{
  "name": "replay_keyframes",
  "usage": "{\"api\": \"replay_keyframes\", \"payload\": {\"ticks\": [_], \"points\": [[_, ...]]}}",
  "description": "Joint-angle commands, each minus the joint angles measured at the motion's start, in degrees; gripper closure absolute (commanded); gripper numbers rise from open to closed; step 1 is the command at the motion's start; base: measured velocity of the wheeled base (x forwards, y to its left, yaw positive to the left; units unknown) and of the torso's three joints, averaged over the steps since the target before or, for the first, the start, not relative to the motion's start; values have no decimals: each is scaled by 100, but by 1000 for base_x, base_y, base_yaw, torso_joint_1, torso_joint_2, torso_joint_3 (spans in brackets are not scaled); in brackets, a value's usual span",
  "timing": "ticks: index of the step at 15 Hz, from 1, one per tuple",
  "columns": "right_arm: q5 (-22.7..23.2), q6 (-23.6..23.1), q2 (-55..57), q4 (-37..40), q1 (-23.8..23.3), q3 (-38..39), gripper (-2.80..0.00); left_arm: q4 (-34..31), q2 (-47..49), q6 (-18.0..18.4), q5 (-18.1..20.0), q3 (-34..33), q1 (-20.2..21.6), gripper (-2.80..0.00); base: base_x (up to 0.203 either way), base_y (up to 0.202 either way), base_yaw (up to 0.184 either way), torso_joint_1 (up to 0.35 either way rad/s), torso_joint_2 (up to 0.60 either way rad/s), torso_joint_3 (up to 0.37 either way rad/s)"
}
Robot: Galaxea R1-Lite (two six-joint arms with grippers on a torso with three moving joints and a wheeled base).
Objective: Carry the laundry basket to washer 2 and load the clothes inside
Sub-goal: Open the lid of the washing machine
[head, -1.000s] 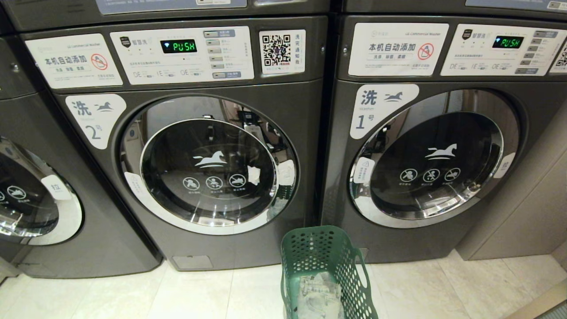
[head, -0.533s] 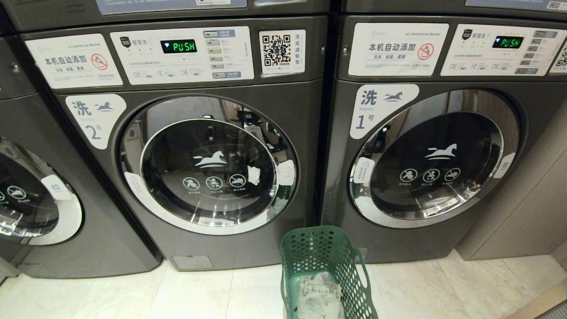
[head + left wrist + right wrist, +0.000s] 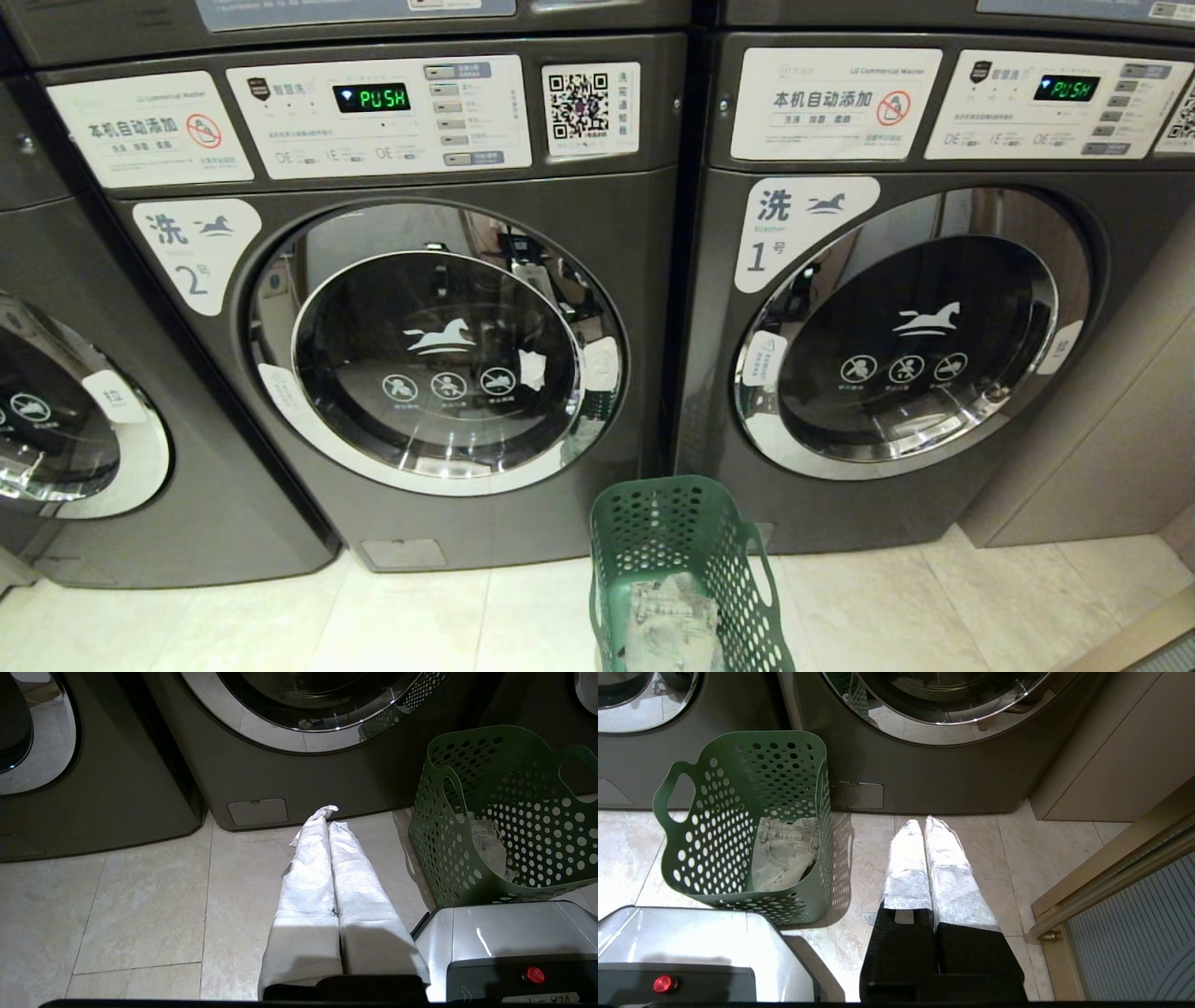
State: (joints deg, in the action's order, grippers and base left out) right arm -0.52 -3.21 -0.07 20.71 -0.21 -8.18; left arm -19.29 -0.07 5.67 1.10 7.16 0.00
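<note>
While both arms hang low and idle: nothing is gripped.
Left gripper (image 3: pixel 334 826): fingers pressed together, empty — the laundry basket (image 3: pixel 495 816) stands on the floor just beside it, toward the right gripper.
Right gripper (image 3: pixel 924 828): closed, empty.
The clothes (image 3: pixel 787 851): in the basket.
Washer 2 (image 3: pixel 392 308): ahead, door closed.
Risk: washer 1 (image 3: pixel 896 280) is equally near the basket — loading there is likely.

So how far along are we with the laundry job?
Done: the laundry basket stands on the floor between washer 2 and washer 1. In hand: nothing; the left gripper and right gripper are shut and empty. Left: washer 2's door is closed, and the clothes are in the basket.
</note>
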Motion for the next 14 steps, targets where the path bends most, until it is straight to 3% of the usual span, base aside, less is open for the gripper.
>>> {"api": "replay_keyframes", "payload": {"ticks": [1,14], "points": [[0,-4,7,12,-5,1,0,-7,-1,3,-3,5,0,0,8,-58,3,2,7,2],[8,-39,7,12,-6,1,0,-5,-1,-4,-4,5,0,0,0,-186,1,3,2,3]]}}
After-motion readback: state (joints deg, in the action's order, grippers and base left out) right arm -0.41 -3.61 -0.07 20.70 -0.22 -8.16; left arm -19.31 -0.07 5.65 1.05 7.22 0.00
